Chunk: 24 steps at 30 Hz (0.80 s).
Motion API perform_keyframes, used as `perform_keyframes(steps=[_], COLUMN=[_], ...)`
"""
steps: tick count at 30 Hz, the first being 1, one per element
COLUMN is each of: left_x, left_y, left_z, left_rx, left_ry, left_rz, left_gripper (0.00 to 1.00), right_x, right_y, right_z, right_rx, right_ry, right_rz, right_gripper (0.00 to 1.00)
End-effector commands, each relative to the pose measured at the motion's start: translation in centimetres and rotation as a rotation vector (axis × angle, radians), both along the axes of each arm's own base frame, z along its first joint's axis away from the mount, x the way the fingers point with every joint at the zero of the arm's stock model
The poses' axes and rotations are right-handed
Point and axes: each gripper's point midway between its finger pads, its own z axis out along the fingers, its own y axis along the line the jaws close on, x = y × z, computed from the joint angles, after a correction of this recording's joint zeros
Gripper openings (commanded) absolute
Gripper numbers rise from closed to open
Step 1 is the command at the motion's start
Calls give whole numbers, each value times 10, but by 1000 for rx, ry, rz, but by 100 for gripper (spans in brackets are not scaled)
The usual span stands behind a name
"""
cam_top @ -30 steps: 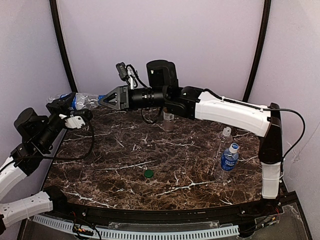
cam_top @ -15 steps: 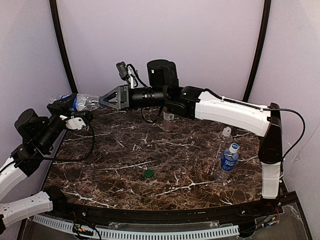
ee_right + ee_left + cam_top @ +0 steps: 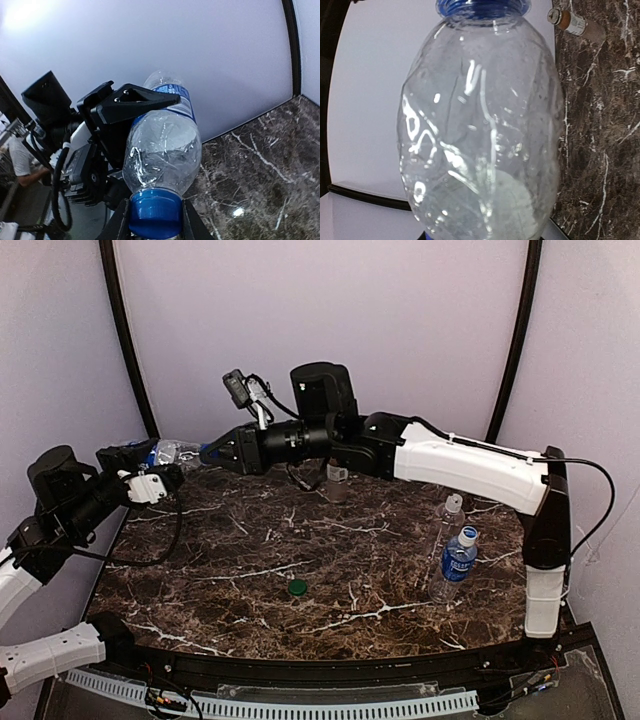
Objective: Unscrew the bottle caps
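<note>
Fingers of the right gripper (image 3: pixel 155 226) sit narrow, pinched on the dark blue cap (image 3: pixel 155 210) between their tips. Straight ahead of them the clear blue-labelled bottle (image 3: pixel 162 150) lies sideways in the air — the left gripper (image 3: pixel 150 460) clamps its body from beyond.

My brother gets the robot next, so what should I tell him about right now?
Left end effector: shut on the crumpled bottle, held sideways over the table at far left.
Right end effector: shut on its blue cap, not yet off.
Done: green cap lies loose on the table; the brown bottle looks open.
Left: this cap, then the plain bottle and blue-label bottle, both capped, standing right.
</note>
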Motion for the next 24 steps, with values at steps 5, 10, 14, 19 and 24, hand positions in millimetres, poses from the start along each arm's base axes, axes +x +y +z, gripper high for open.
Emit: perform_keyframes(steps=[5, 10, 14, 19, 24], left_x=[-57, -84, -99, -107, -106], left_y=[-32, -39, -42, -42, -42], left_z=[-42, -55, -63, -73, -73], left_rx=[-79, -42, -32, -8, -10], left_ry=[424, 558, 636, 689, 692], left_rz=[-282, -379, -432, -450, -452], left_gripper=[23, 21, 21, 21, 21], right_x=[-76, -95, -109, -117, -111], right_y=[-11, -17, -22, -24, -18], right_z=[-35, -62, -71, -66, -61], right_rx=[-226, -377, -410, -371, -399], right_ry=[-764, -1236, -1618, -2086, -2236], right_rz=[127, 128, 144, 94, 38], right_gripper=[0, 0, 0, 0, 0])
